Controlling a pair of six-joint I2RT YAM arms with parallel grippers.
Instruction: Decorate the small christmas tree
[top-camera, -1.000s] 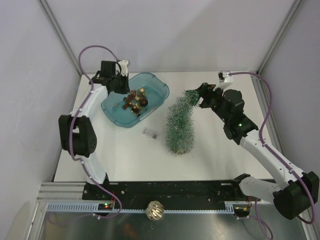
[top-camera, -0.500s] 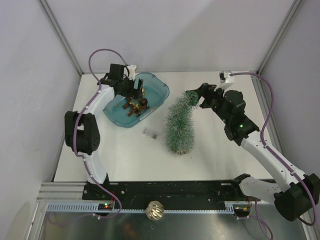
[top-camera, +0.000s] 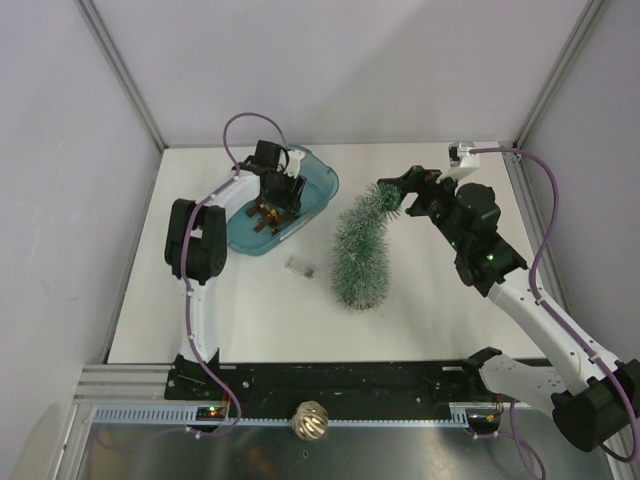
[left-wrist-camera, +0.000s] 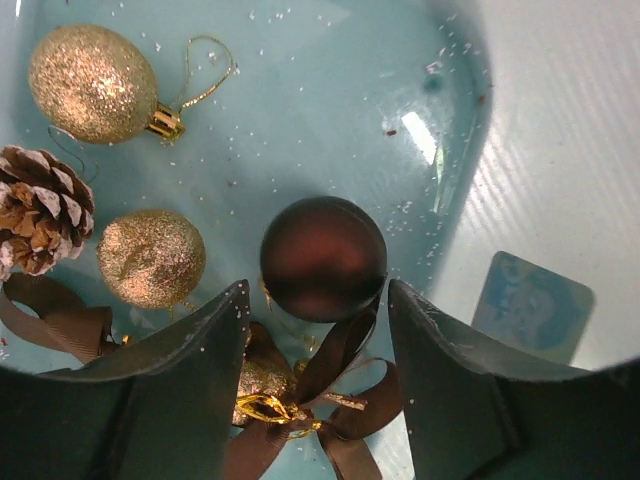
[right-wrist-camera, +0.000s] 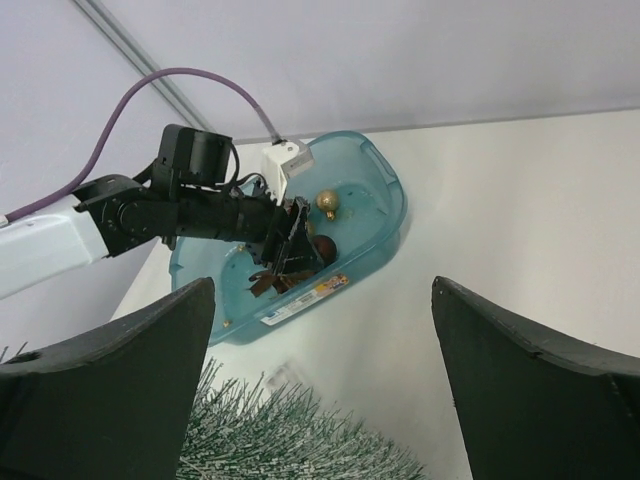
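Reaching over the rim of the teal tub (top-camera: 318, 178), the left tool (top-camera: 268, 206) hangs low among the ornaments. From its wrist camera the left tool (left-wrist-camera: 317, 300) has its jaws parted about as wide as the dark brown bauble (left-wrist-camera: 322, 258) that sits between their tips. I cannot tell whether either finger touches it. A brown ribbon bow (left-wrist-camera: 320, 400) lies just under the bauble. To one side are two gold glitter baubles (left-wrist-camera: 92, 82) (left-wrist-camera: 150, 257) and a pine cone (left-wrist-camera: 40, 208), all on the tub's floor (left-wrist-camera: 300, 120).

On the white bench (top-camera: 440, 300), the small christmas tree (top-camera: 360, 250) is to the right of the tub and apart from it. Its broad end is nearer the arms and its bent tip points to the far side. Whether it stands or leans I cannot say from up here.

The right tool (top-camera: 393, 196) is at the tree's tip. In its own wrist view the right tool (right-wrist-camera: 325, 290) is spread wide, gripping nothing, with frosted needles (right-wrist-camera: 290, 440) showing below the gap and the tub (right-wrist-camera: 375, 215) beyond.

A small clear item (top-camera: 299, 266) lies on the bench between tub and tree. A gold openwork ball (top-camera: 310, 421) sits on the front rail.
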